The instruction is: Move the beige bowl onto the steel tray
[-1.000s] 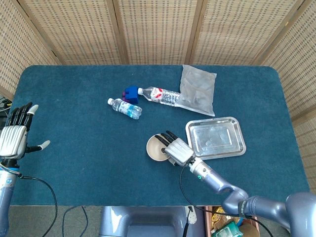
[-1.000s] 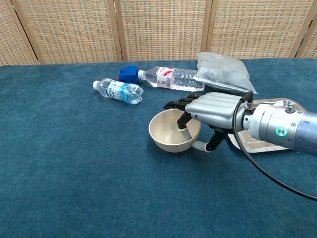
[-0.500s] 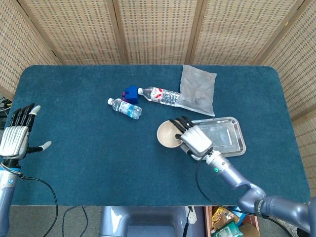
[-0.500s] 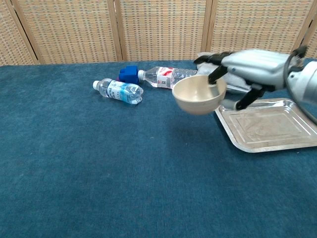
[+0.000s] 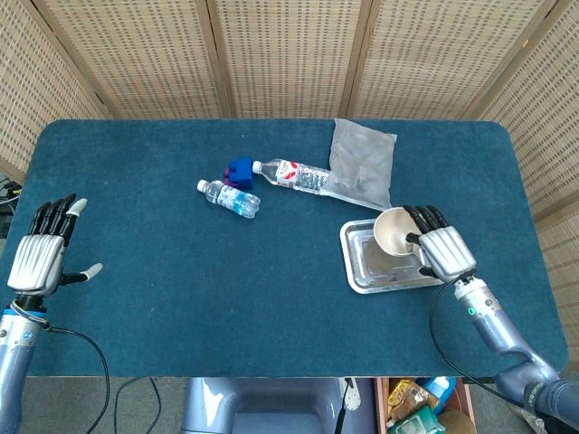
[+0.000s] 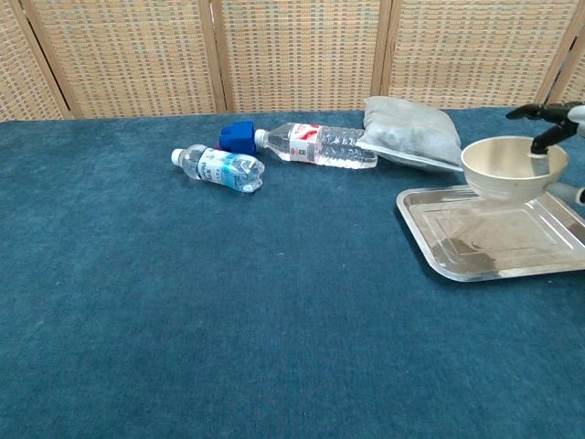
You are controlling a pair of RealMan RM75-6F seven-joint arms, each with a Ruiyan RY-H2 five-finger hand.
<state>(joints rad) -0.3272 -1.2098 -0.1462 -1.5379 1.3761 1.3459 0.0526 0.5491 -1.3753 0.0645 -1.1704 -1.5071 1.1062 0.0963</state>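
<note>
Head view looks steeply down on the whole worktop (image 5: pixel 136 362); chest view sits low at its near edge, facing the far edge. Both share its middle.

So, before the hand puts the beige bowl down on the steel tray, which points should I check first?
1. Right hand holds the round beige bowl: ok.
2. Bowl is over the rectangular steel tray: ok.
3. Bowl is level: not ok, tilted in the head view.
4. Bowl still clear of the tray floor: ok, shadow shows below it.
5. Tray floor free where the bowl lands: ok.
6. Left hand open, far from the tray: ok.
</note>
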